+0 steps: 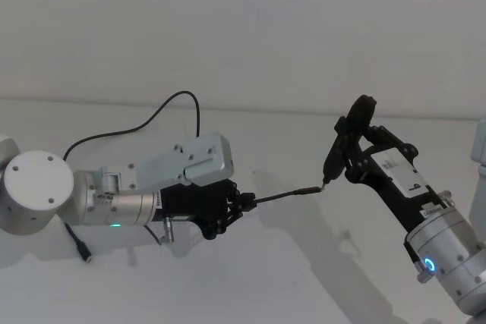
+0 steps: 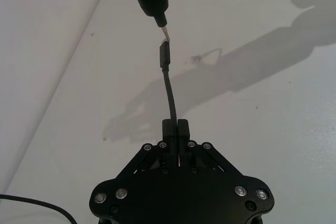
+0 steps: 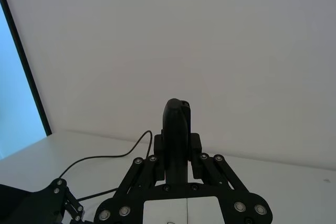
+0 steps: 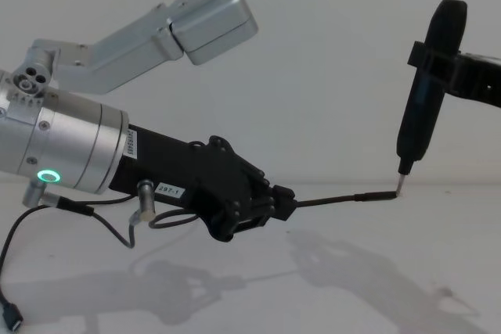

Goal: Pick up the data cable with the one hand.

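Observation:
The data cable [image 1: 285, 194] is a thin black cord. My left gripper [image 1: 241, 204], on the silver wrist with a green ring light, is shut on it a short way behind its slim plug [image 2: 164, 55]. The plug end [image 4: 368, 197] sticks out level to the right, lifted off the table. Its metal tip meets the pointed tip of an upright black tool [image 4: 427, 99], which my right gripper [image 1: 355, 153] is shut on. In the left wrist view the cable [image 2: 169, 90] runs straight out from between the fingers [image 2: 182, 128]. In the right wrist view the tool [image 3: 176, 129] stands between the right fingers.
The rest of the cable [image 1: 178, 98] loops back over the white table [image 1: 288, 271] behind the left arm, and its other end [image 1: 82, 251] lies at the front left. A white wall rises behind the table. A short black wire [image 4: 117, 228] hangs under the left wrist.

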